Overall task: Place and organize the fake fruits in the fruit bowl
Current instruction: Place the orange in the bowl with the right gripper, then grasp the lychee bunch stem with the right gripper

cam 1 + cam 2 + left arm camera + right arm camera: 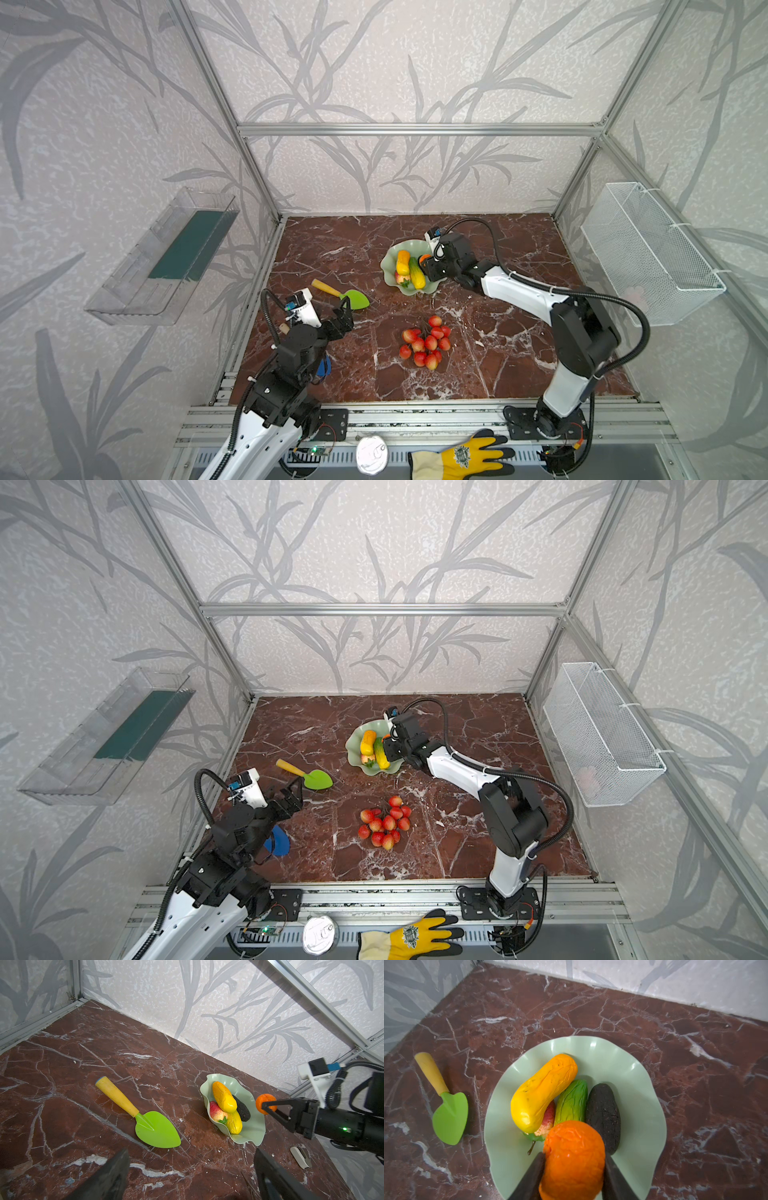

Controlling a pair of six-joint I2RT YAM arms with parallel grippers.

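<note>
Small orange: wrinkled, glossy, gripped by right fingers over the right rim of the pale mint, scalloped fruit bowl, far centre of bench. Left fingers wide, empty.

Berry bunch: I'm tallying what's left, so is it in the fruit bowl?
No, the berry bunch lies on the marble tabletop, well apart from the fruit bowl.

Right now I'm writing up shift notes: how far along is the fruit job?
Done: the yellow fruit, green fruit, avocado and a reddish fruit lie in the bowl. In hand: the right gripper holds the orange over the bowl. Left: the bunch of red berries sits on the table, apart from the bowl; the left gripper is open and empty.
</note>
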